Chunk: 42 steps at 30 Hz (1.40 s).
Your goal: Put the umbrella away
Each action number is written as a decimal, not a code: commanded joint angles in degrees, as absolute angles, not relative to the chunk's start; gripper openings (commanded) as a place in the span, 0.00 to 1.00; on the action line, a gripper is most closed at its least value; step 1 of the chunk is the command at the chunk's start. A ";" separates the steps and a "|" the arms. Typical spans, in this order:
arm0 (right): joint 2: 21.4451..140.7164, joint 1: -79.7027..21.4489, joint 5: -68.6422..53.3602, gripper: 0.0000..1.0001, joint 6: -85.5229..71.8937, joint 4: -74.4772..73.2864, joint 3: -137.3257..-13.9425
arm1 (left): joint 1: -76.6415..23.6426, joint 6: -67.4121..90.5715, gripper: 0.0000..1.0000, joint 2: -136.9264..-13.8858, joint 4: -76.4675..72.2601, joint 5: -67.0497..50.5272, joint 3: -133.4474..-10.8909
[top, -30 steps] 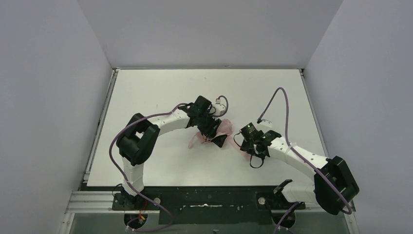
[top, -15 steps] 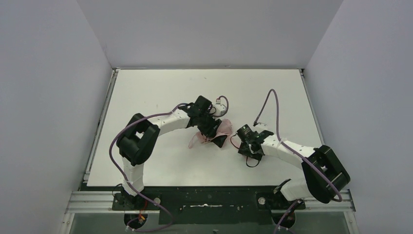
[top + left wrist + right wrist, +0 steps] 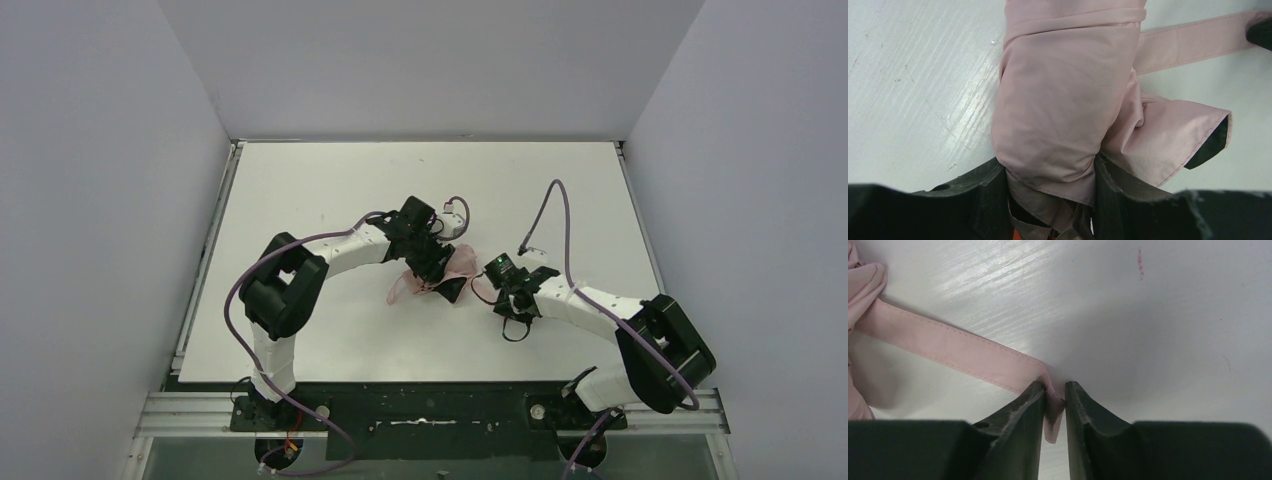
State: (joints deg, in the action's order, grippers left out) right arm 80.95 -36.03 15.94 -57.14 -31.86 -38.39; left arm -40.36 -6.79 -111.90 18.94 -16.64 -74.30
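- While the left arm is curving in over the white table (image 3: 300, 180), the left gripper (image 3: 1050, 175) is clamping the bunched pink fabric of the umbrella (image 3: 1063, 100), with the cloth squeezed tight between both fingers.
- The umbrella is lying on the tabletop around the middle, between the two arms. Its canopy is gathering into a loose roll, and one flap is sticking out sideways and showing a dark lining.
- A band of the same pink cloth is wrapping around the bundle, and beside it the strap (image 3: 948, 347) is running flat across the table toward the right arm.
- The right gripper (image 3: 1054, 395) is pinching the free end of the strap. Its fingers are standing nearly together, with the strap's tip caught between them low against the table.
- The right arm is stretching in low from the right, and a purple cable (image 3: 560, 215) is arching above it.
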 commanded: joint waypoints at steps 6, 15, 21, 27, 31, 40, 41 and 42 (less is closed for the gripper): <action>82.81 -35.99 6.35 0.00 -53.22 -28.24 -33.55 | -39.75 -6.94 0.00 -113.55 24.30 -10.14 -75.01; 77.44 -37.13 -5.08 0.00 -52.28 -28.11 -30.66 | -36.69 0.47 0.00 -113.29 21.52 -9.32 -75.23; 78.38 -41.78 -9.99 0.00 -51.62 -30.40 -31.30 | -34.97 3.59 0.00 -112.90 20.54 -9.35 -75.03; 76.27 -44.12 -9.93 0.00 -52.36 -32.67 -30.32 | -34.27 3.75 0.00 -112.36 20.17 -7.67 -74.62; 72.71 -43.91 -8.63 0.00 -52.82 -35.43 -30.10 | -34.41 2.44 0.00 -112.06 20.08 -5.73 -73.76; 74.55 -42.91 -12.93 0.00 -52.69 -27.95 -26.27 | -41.02 0.26 0.00 -110.40 12.80 4.55 -67.58; 74.61 -42.89 -12.95 0.00 -52.61 -27.59 -26.06 | -41.66 0.31 0.00 -110.35 11.82 5.59 -66.86; 74.45 -42.91 -12.55 0.00 -52.45 -27.97 -25.94 | -42.55 -0.68 0.00 -110.26 10.84 6.68 -66.10</action>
